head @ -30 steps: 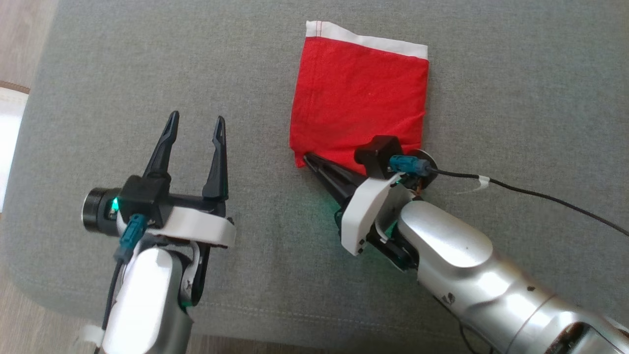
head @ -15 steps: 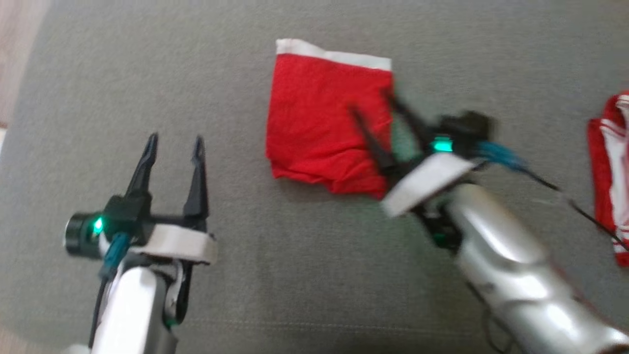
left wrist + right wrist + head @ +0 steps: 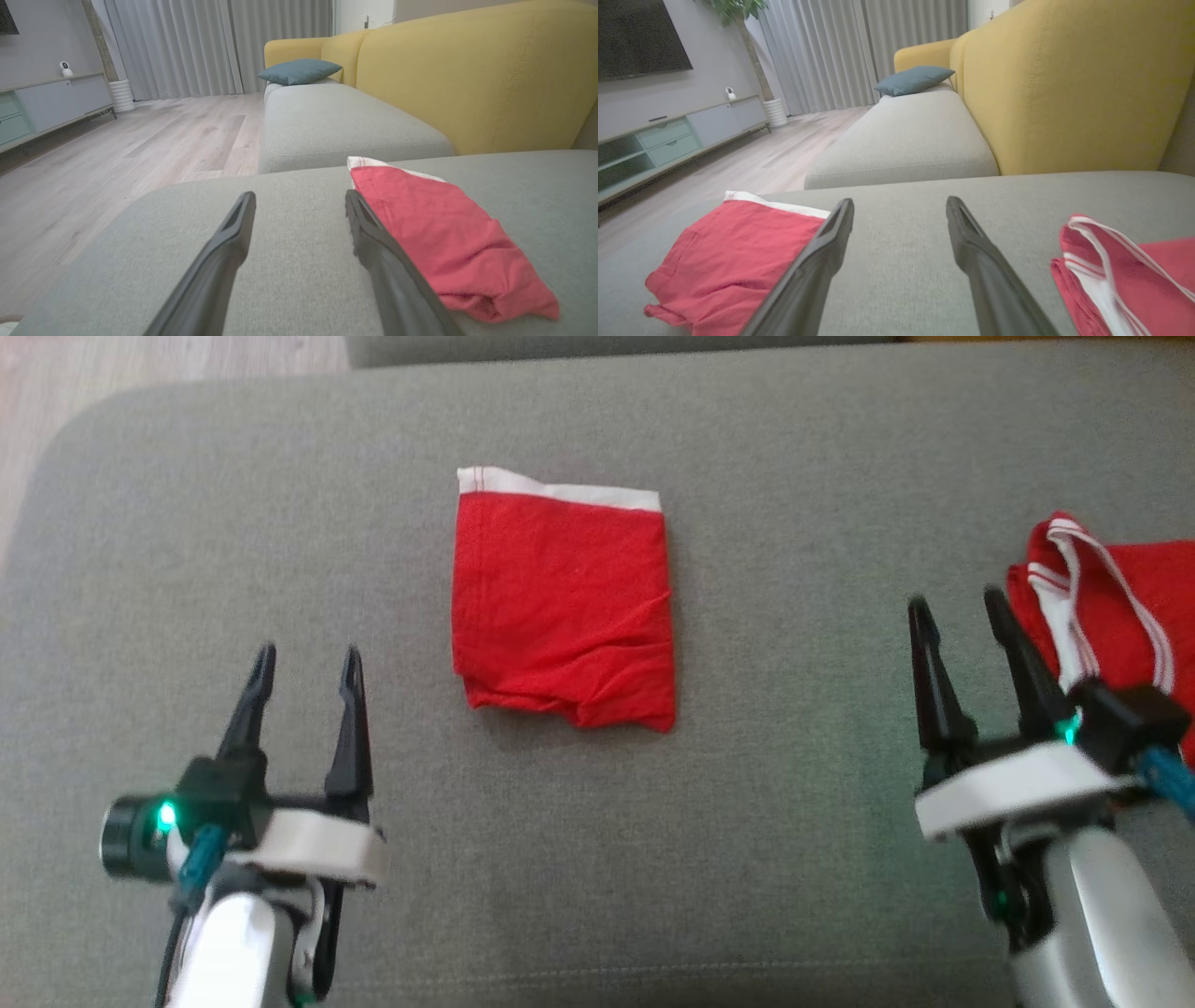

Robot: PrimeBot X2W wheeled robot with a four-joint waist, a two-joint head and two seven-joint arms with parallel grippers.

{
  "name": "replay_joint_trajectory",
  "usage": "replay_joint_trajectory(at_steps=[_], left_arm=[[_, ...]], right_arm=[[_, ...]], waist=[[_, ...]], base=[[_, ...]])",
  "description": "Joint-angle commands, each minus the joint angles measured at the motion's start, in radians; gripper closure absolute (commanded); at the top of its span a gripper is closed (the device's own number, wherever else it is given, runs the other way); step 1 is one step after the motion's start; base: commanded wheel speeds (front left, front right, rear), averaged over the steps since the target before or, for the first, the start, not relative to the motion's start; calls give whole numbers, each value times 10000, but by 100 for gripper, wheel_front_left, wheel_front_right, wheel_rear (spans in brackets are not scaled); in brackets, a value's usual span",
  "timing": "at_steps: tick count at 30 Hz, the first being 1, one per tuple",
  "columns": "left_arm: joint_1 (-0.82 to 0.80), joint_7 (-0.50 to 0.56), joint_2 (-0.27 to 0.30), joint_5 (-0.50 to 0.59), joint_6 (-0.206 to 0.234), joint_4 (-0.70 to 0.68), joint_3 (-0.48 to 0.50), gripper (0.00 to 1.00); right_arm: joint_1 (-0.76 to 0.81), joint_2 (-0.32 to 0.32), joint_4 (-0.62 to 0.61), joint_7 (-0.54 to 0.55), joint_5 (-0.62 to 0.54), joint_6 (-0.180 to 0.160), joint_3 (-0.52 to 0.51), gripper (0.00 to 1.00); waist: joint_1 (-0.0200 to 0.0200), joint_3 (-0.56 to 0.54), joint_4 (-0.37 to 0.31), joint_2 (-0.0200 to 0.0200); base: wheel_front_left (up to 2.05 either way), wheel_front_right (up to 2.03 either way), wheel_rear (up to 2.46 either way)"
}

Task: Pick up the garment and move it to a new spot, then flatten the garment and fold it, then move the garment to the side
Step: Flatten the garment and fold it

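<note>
Left gripper (image 3: pixel 308 653): low and to the left of the folded red garment (image 3: pixel 563 602), well apart from it. Jaws spread wide with nothing between them, tips pointing up the head view. Green light lit at the wrist; pale forearm runs off the bottom edge.

Right gripper (image 3: pixel 959 602): well to the garment's right, not touching it. Jaws also parted and empty, leaning slightly leftward. Silver forearm below.

Each wrist view looks along its own two dark jaws, which stand apart.

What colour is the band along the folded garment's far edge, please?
White band; the head view shows it best.
</note>
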Motion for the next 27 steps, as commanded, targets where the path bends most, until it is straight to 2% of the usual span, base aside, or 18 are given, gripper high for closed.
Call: replay_joint_trajectory(at_steps=[1, 11, 19, 27], left_arm=[[-112, 58, 224, -26, 84, -392, 461, 0], [834, 396, 421, -26, 211, -752, 386, 0], [1520, 684, 480, -81, 330, -947, 315, 0], [1784, 842, 516, -99, 424, -1073, 232, 0]], right_arm=[[35, 79, -514, 94, -124, 35, 105, 0], [1683, 395, -1964, 1233, -669, 35, -490, 0], [2305, 466, -2286, 1637, -729, 35, -493, 0], [2510, 513, -2478, 1852, -742, 35, -421, 0]], waist=[[0, -157, -87, -1], [0, -939, -246, -1], [0, -1615, -195, -1], [0, -1769, -142, -1]], base=[[0, 0, 0], [0, 0, 0], [0, 0, 0], [0, 0, 0]])
